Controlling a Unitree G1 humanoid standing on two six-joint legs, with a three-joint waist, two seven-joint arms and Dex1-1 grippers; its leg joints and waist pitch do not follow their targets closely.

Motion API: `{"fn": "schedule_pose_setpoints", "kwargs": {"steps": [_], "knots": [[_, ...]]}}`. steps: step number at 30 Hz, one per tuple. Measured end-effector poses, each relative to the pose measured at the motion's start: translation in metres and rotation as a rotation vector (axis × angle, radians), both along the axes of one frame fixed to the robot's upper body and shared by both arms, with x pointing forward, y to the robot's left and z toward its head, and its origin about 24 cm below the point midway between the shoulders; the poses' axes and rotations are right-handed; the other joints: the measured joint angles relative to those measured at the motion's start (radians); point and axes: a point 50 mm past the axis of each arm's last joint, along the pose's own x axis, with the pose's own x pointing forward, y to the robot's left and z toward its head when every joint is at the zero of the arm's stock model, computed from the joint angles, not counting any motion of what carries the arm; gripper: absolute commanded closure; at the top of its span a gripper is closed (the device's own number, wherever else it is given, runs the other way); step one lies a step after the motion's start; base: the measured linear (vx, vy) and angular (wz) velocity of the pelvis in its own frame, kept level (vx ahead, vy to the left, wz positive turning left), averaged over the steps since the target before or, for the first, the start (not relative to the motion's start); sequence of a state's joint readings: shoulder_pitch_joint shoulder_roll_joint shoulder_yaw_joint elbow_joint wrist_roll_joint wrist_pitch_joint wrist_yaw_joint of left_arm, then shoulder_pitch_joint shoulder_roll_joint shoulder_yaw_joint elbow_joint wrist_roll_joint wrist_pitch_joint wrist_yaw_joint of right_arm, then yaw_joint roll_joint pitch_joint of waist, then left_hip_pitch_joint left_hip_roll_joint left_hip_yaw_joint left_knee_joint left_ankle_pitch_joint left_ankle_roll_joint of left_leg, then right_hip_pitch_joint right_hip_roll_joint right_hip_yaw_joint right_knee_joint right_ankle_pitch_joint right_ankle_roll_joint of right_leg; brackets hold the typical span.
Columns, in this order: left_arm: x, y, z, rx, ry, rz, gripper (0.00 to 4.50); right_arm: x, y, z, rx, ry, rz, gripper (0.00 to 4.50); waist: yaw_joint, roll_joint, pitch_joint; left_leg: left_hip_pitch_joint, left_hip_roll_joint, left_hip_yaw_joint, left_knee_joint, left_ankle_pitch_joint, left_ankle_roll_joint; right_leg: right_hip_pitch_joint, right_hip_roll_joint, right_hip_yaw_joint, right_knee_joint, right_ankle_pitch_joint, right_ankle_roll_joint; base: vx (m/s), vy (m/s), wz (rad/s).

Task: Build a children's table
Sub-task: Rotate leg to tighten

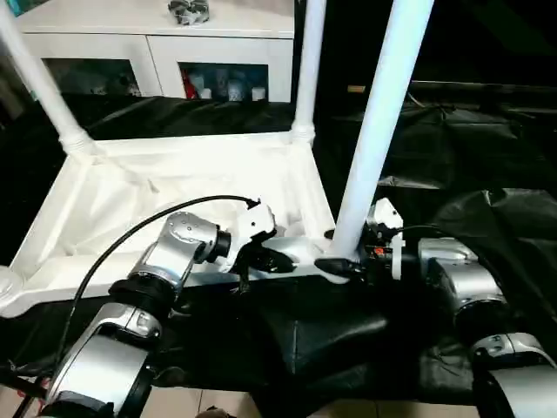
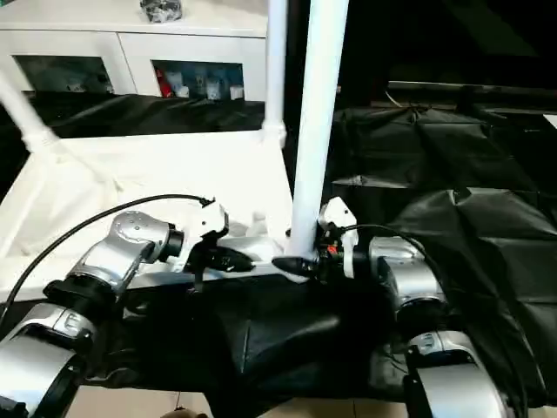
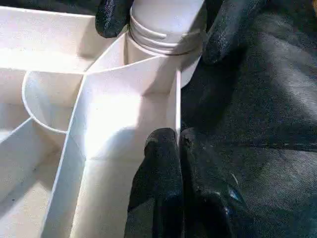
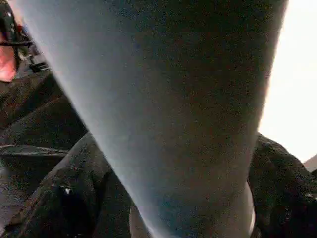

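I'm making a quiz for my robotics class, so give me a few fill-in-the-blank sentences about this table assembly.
1. The table top lies with its ribbed side facing ____.
2. The left gripper is ____ on the top's near rim.
3. The right gripper flanks the base of a ____.

Missing words: up; shut; leg

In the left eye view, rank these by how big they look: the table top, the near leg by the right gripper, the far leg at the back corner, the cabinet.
1. Table top.
2. Cabinet, cut off by the frame, so unsure.
3. Near leg, enlarged by nearness.
4. Far leg.
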State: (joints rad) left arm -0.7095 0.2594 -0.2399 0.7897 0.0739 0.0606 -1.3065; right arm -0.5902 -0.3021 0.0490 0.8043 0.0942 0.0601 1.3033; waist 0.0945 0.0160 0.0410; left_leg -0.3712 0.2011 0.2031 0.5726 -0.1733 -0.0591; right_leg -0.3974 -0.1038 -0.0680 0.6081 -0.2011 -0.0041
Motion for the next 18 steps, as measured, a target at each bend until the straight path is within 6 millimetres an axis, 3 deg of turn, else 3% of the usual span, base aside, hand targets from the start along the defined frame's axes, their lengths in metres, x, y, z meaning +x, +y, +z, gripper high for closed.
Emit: {"fn": "schedule_pose_setpoints", "kwargs": {"steps": [2,13,18], "knots": [[0.000,0.000,0.000,-0.001,0.001,-0.003,4.50,0.000,0.000,0.000,0.001,0.005,0.000,1.15,0.000,0.000,0.000,0.000,0.000,0.000,0.000,0.000,0.000,0.000,0.000,0.000,0.000,0.000,0.000,0.000,0.000,0.00],[-0.001,0.000,0.000,0.000,-0.002,-0.004,4.50,-0.001,0.000,-0.001,0.024,0.023,-0.044,1.74,0.007,0.000,0.000,0.001,0.000,0.000,0.000,0.000,0.000,0.000,0.000,0.000,0.001,0.000,0.000,0.000,0.000,0.00],[0.012,-0.014,-0.003,0.002,-0.067,0.197,4.50,0.021,0.011,-0.008,0.052,-0.016,-0.438,1.83,-0.010,0.000,0.000,0.004,-0.001,0.000,0.000,0.001,-0.001,0.001,0.000,0.001,0.001,-0.001,0.001,0.000,0.000,0.00]]}}
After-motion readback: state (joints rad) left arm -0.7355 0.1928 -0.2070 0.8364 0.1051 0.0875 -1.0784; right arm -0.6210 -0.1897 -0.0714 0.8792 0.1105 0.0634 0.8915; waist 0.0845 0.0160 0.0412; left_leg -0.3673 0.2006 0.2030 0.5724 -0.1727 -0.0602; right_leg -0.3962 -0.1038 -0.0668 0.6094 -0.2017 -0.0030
